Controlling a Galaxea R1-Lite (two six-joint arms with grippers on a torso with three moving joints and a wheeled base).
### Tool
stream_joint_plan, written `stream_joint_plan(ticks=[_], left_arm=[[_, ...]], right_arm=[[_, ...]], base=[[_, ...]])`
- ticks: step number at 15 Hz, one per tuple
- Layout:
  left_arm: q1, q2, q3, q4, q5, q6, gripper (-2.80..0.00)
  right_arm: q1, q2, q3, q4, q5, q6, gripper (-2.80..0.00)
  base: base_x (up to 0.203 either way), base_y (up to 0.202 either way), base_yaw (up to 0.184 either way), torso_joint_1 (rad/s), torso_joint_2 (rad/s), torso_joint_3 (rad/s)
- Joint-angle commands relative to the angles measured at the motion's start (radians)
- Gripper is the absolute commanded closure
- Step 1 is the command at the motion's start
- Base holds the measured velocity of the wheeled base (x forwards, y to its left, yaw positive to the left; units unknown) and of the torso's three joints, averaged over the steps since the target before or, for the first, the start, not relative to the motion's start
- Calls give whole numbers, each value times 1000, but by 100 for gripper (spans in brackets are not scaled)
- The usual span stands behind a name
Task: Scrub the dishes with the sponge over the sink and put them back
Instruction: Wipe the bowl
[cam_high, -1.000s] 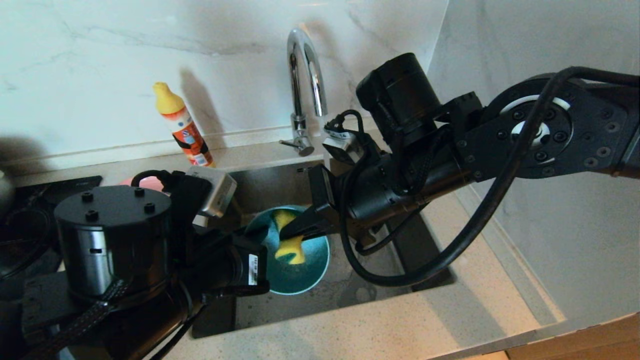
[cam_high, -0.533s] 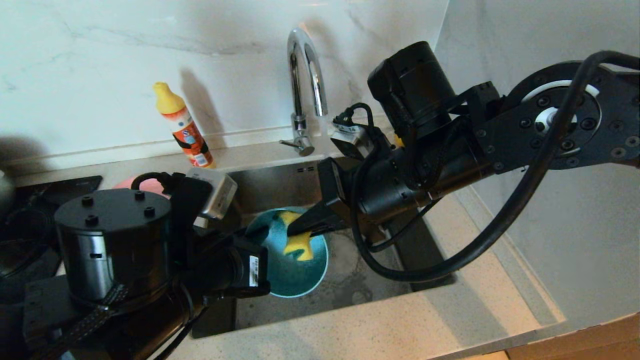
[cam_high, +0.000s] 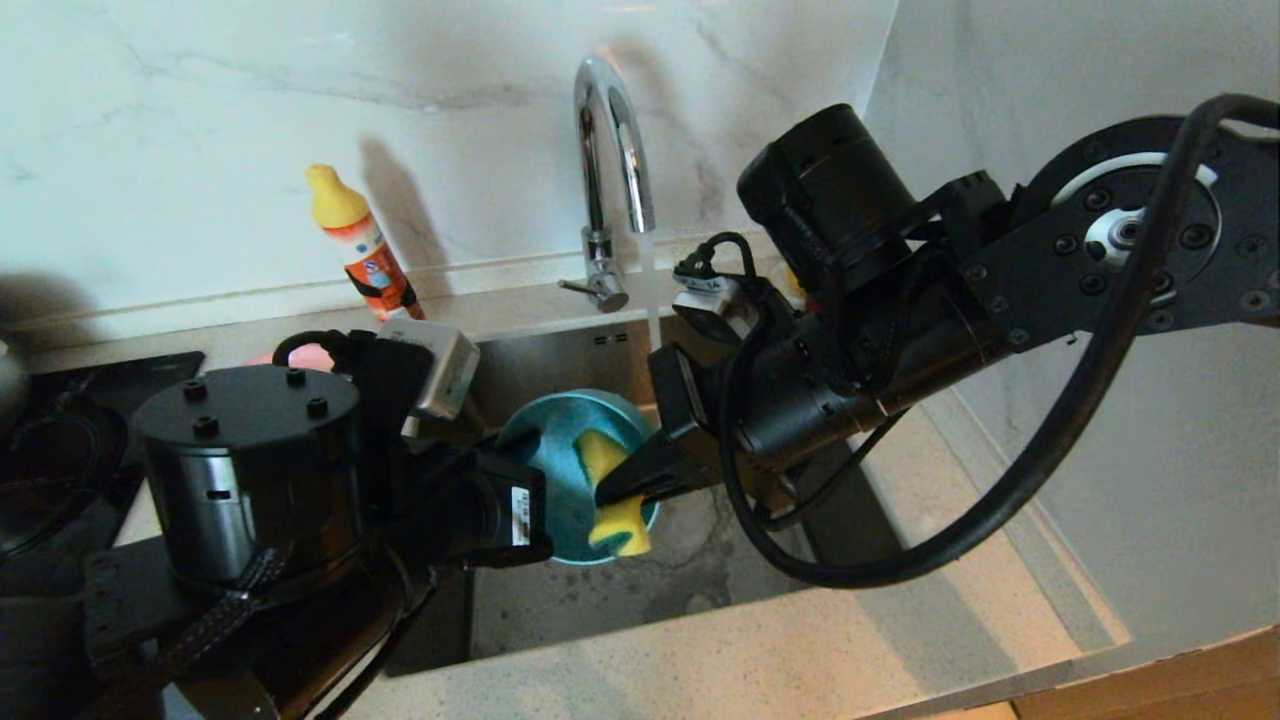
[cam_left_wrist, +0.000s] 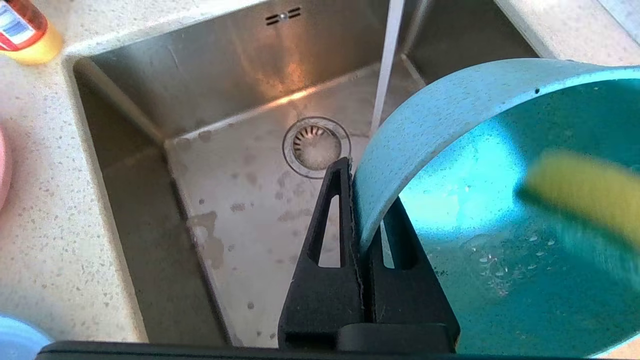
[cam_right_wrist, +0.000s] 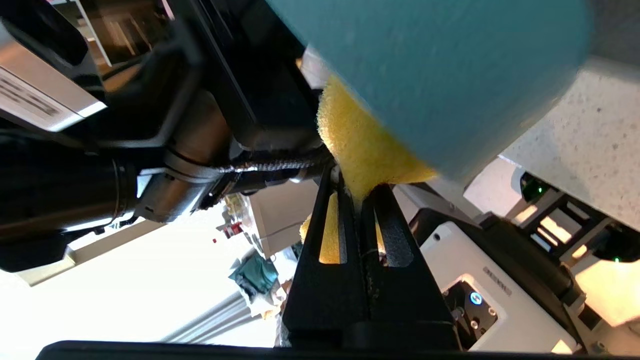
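Two grippers work over the sink (cam_left_wrist: 150, 90): the left gripper (cam_left_wrist: 361, 220) clamps the teal bowl's (cam_left_wrist: 450, 125) rim while the right gripper (cam_right_wrist: 356, 192), opposite, pinches the yellow sponge (cam_right_wrist: 365, 145) against its inside.

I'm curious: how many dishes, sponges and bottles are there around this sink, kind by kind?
Dishes: 3 (small teal plastic bowl, round pink plate, round light-blue plate; both plates only partly in view)
Sponges: 1 (soft yellow sponge)
Bottles: 1 (orange bottle with yellow cap)
Total: 5
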Motion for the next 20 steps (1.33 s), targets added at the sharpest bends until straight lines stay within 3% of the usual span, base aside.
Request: stream_joint_plan(ticks=[1, 11, 20], left_arm=[[2, 18, 0, -14, 12, 1, 0], [5, 18, -20, -18, 14, -4, 0], [13, 20, -30, -18, 14, -3, 0]], right_arm=[[10, 13, 0, 7, 5, 4, 0], [81, 97, 0, -14, 8, 4, 0], [33, 41, 2, 14, 5, 5, 0]], base=[[0, 0, 0, 0, 0, 0], [0, 0, 0, 0, 0, 0], [0, 0, 0, 0, 0, 0]])
